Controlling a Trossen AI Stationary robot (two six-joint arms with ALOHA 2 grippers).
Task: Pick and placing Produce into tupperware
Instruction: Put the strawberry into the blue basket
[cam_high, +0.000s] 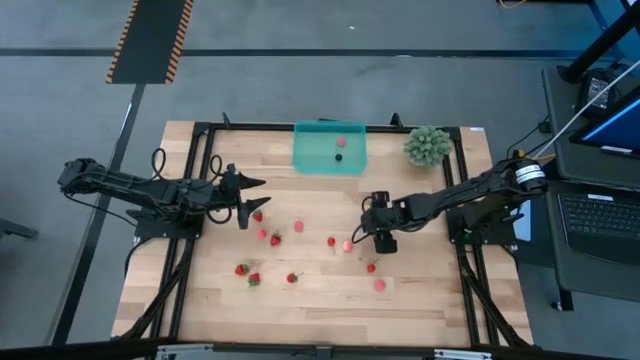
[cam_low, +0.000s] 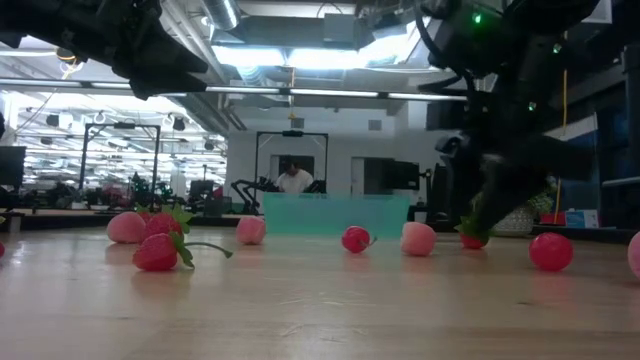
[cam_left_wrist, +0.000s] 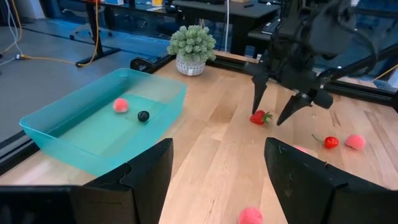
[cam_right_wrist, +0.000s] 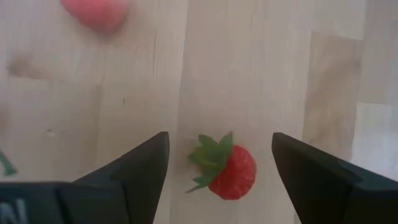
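Right gripper (cam_high: 372, 244) hangs low over the middle of the light wooden table (cam_high: 320, 305), and its two dark fingers are spread apart. Between the fingers, on the wood, lies one small red strawberry piece with a green leafy top (cam_right_wrist: 227, 170); the fingers stand on both sides of it and do not touch it. A pale pink round piece (cam_right_wrist: 96, 12) lies near it on the table.

Left gripper (cam_high: 248, 200) waits above the left side of the table with its fingers spread too, holding nothing.

About ten other small red and pink pieces (cam_high: 275, 240) are scattered over the wood between the two arms and toward the near edge. At the far edge stands the translucent teal rectangular plastic container (cam_high: 305, 150). Inside it lie one pink piece (cam_left_wrist: 120, 105) and one small dark berry (cam_left_wrist: 143, 116). Beside the container, well apart, stands a spiky green plant ball in a small pot (cam_high: 428, 145).
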